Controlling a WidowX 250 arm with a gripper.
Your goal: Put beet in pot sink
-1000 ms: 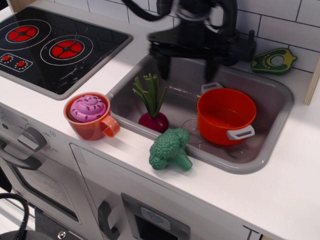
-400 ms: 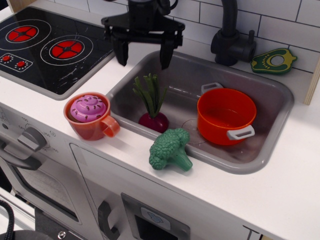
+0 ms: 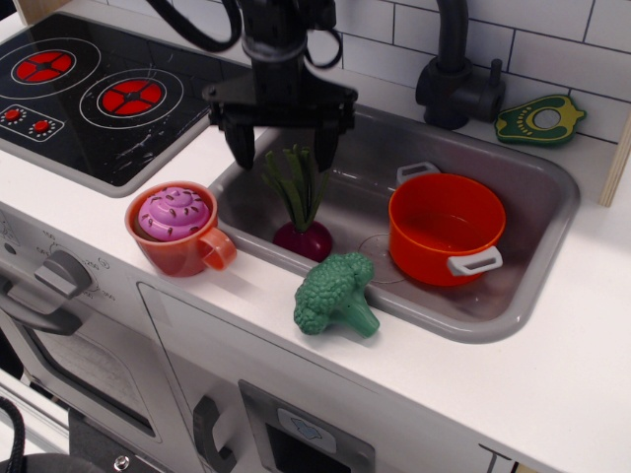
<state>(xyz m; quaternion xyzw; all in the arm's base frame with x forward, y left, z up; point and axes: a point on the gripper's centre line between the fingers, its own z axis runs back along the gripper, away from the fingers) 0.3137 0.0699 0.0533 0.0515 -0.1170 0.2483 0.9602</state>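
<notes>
The beet (image 3: 301, 219) stands in the left part of the grey sink (image 3: 537, 212), its dark magenta bulb down and its green stalks up. The orange pot (image 3: 446, 227) with two grey handles sits empty in the middle of the sink, to the right of the beet. My black gripper (image 3: 283, 150) hangs open just above the beet's leaf tips, one finger (image 3: 240, 146) on the left and one on the right of them. It holds nothing.
A green broccoli (image 3: 335, 294) lies on the sink's front rim. An orange mug with a purple swirl (image 3: 177, 229) stands on the counter to the left. The stove top (image 3: 99, 94) is at the far left. A black tap (image 3: 455, 74) and a green avocado toy (image 3: 539, 119) are behind the sink.
My gripper has moved from above the pot leftward to above the beet, then come down toward the leaf tips. It stays open. The beet and the pot have not moved.
</notes>
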